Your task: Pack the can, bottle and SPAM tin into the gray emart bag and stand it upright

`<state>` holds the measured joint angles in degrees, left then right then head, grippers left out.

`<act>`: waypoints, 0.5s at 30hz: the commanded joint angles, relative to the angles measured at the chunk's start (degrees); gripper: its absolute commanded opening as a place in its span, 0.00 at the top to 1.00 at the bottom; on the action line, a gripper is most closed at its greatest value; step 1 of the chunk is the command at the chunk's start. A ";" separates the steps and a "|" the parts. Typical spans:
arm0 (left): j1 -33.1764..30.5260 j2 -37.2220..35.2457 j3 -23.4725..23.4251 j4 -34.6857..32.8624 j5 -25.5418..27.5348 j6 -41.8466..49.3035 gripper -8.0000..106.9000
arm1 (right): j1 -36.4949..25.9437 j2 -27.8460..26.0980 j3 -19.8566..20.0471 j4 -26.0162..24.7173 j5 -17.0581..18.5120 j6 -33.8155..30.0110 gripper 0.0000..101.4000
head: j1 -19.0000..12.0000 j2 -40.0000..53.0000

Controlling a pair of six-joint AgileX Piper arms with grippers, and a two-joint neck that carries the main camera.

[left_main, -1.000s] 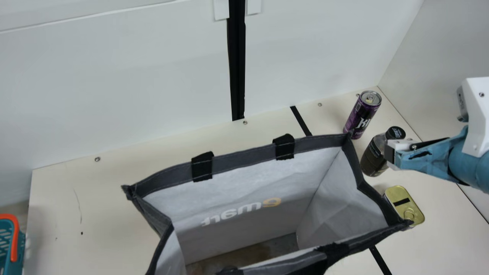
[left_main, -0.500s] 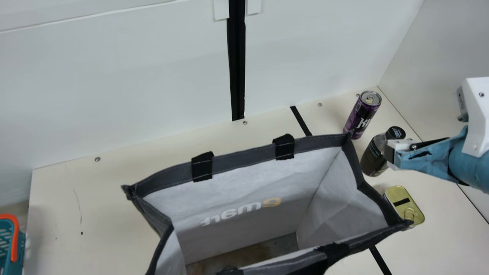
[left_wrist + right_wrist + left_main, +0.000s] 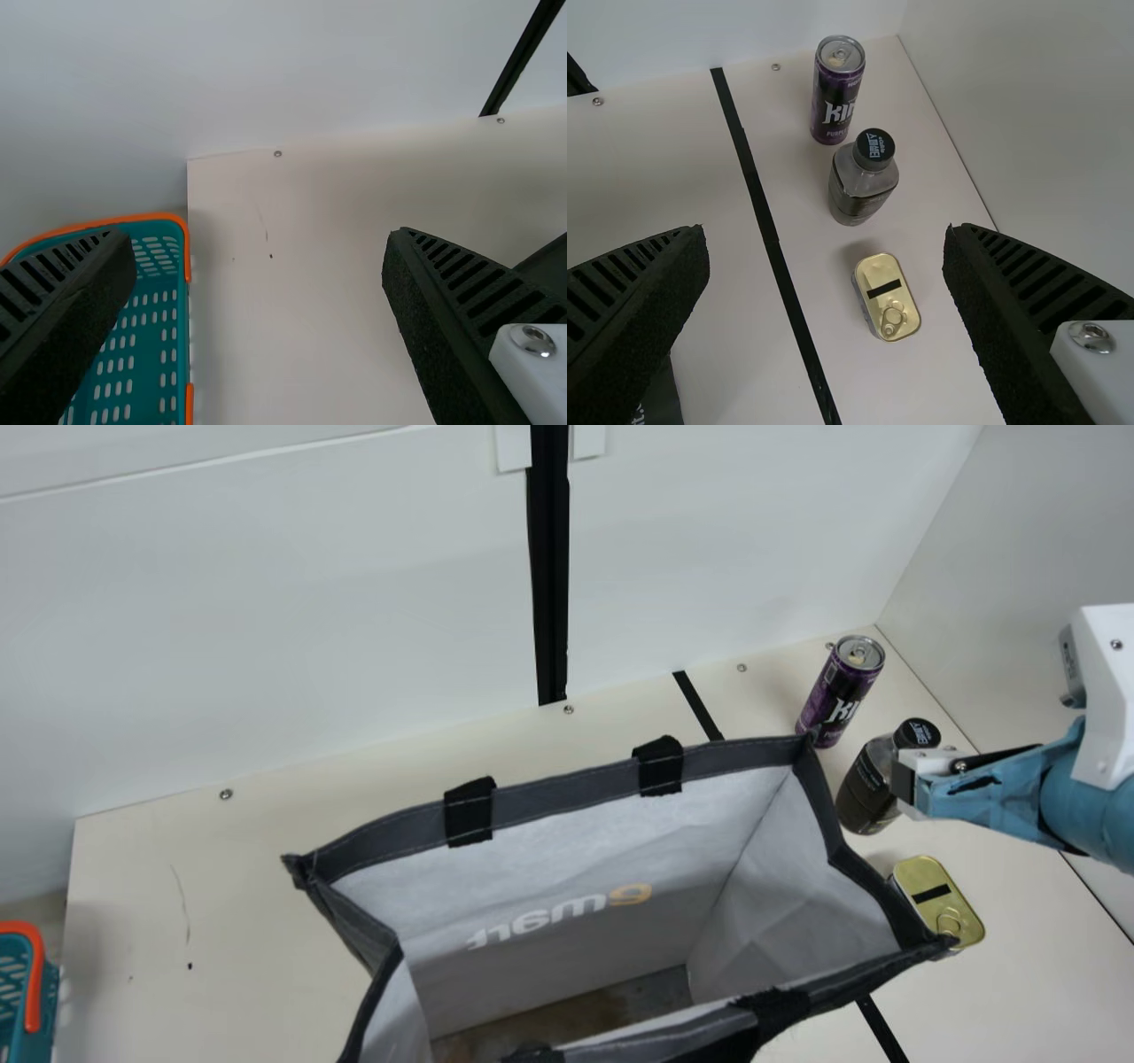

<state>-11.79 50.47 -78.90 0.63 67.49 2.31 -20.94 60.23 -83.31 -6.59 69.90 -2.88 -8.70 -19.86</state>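
We have all three goods left to pack: in the right wrist view, the can (image 3: 834, 106), bottle (image 3: 855, 190) and tin (image 3: 881, 288) are on the table, outside the bag (image 3: 567, 793). The bag itself looks upright, mouth open – so we judge that part good for now, though it must hold once loaded. Our right gripper (image 3: 825, 232) has its fingers spread wide with nothing between them; our left gripper (image 3: 257, 237) is likewise spread – and holding nothing.

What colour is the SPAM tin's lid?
Gold, with a black strip; the lid shows best in the right wrist view.
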 commanded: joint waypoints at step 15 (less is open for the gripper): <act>-2.39 6.76 -8.67 -2.66 -0.98 4.78 0.15 | 0.00 0.00 0.00 0.00 0.00 0.00 0.06 | -1.30 -0.14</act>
<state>-14.18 56.89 -86.99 -1.60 66.53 6.48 -20.94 60.23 -83.31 -6.59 69.90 -2.88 -8.70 -19.95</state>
